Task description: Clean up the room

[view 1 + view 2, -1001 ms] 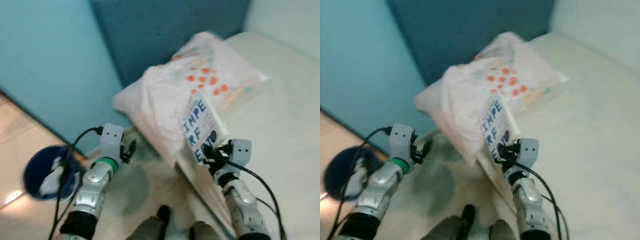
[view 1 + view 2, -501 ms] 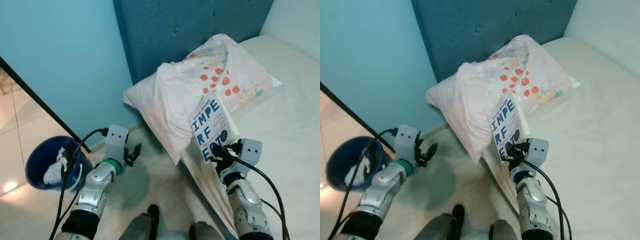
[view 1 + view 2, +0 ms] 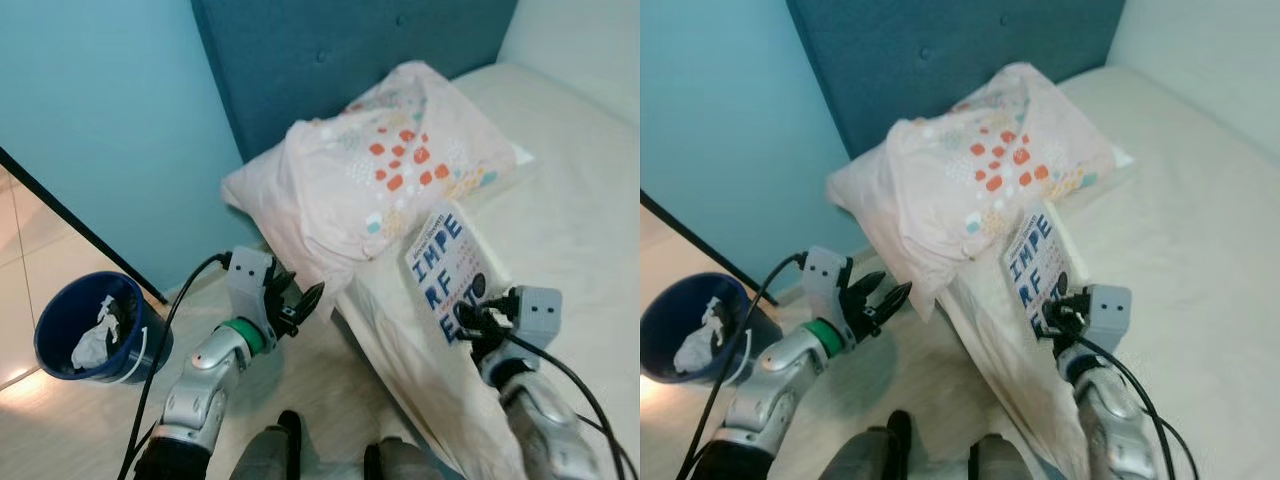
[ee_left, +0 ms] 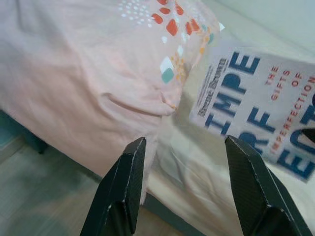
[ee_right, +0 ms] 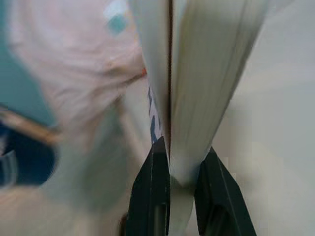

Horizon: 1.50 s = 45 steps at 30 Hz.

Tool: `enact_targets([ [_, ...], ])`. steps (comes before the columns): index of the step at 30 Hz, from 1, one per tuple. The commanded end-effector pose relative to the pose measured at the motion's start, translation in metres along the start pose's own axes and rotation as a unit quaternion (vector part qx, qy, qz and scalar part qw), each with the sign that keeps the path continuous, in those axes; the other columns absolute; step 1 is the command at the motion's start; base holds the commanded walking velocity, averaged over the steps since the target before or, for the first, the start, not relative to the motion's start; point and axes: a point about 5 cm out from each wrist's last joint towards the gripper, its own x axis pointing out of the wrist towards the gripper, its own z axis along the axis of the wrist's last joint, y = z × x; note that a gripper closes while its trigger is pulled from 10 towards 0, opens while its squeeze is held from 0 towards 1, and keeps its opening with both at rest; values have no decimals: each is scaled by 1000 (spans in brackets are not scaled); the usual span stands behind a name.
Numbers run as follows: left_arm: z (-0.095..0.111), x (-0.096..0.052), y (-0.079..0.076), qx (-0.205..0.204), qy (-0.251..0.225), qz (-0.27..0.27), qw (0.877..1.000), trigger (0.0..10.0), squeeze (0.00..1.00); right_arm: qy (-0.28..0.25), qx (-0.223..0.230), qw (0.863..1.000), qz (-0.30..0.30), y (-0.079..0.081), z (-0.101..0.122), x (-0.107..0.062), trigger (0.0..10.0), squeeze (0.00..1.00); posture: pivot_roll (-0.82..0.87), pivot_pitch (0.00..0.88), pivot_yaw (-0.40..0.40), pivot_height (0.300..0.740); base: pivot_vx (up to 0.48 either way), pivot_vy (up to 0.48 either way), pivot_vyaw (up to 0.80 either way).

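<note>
My right gripper [image 3: 476,322] is shut on a white book [image 3: 446,272] with blue letters, held upright over the bed's near edge. The right wrist view shows the book's page edge [image 5: 197,88] pinched between the two fingers [image 5: 156,187]. A pink pillow [image 3: 370,180] with orange spots lies against the headboard, just beyond the book. My left gripper [image 3: 303,301] is open, raised beside the bed close to the pillow's overhanging corner. In the left wrist view the pillow [image 4: 83,88] and the book cover [image 4: 261,103] lie ahead of the spread fingers [image 4: 125,182].
A blue bin [image 3: 95,335] with crumpled white paper stands on the floor at the left by the light blue wall. The dark blue headboard [image 3: 330,60] rises behind the bed [image 3: 580,200]. My feet are on the pale floor [image 3: 320,390] beside the mattress.
The view has shifted. The right gripper with the book has moved right, away from the pillow. The left gripper has risen toward the pillow's corner, its fingers spread wider.
</note>
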Motion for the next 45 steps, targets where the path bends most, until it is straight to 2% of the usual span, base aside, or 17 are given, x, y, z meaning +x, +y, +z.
enact_targets([
  [1,-9,-5,7,-5,21,25,999,10000,0,-3,41,998,56,10,5,-4,10000,0,11,182,145,740,0,0,0],
  [4,-15,-5,12,5,34,51,998,10000,0,22,78,993,87,10,-3,-8,10000,0,7,181,137,740,0,0,0],
  [7,-19,-6,11,25,46,51,997,10000,0,39,82,993,74,8,-11,-10,10000,0,6,181,134,740,0,0,0],
  [11,-24,-10,6,16,48,35,998,10000,0,31,69,996,43,7,-13,-12,10000,0,-1,182,131,740,0,0,0],
  [18,-21,-14,-8,23,29,-29,999,10000,0,12,84,995,51,9,-6,-17,10000,0,-8,179,130,720,0,0,0],
  [20,-21,-16,-19,34,25,-84,996,10000,0,10,91,994,67,10,-3,-20,10000,0,-12,180,130,710,0,0,0],
  [23,-22,-16,-23,46,28,-104,993,10000,0,7,94,993,71,8,-1,-23,10000,0,-13,182,131,700,0,0,0],
  [32,-26,-14,-20,38,46,-83,995,10000,0,3,102,993,62,2,0,-28,10000,0,-16,192,134,665,0,0,0],
  [40,-26,-14,-22,22,46,-92,994,10000,0,-5,108,993,48,-1,0,-30,10000,0,-16,203,138,660,0,0,0],
  [45,-29,-11,-16,13,59,-58,997,10000,0,-11,114,993,43,-2,2,-30,10000,0,-19,208,139,660,0,0,0],
])
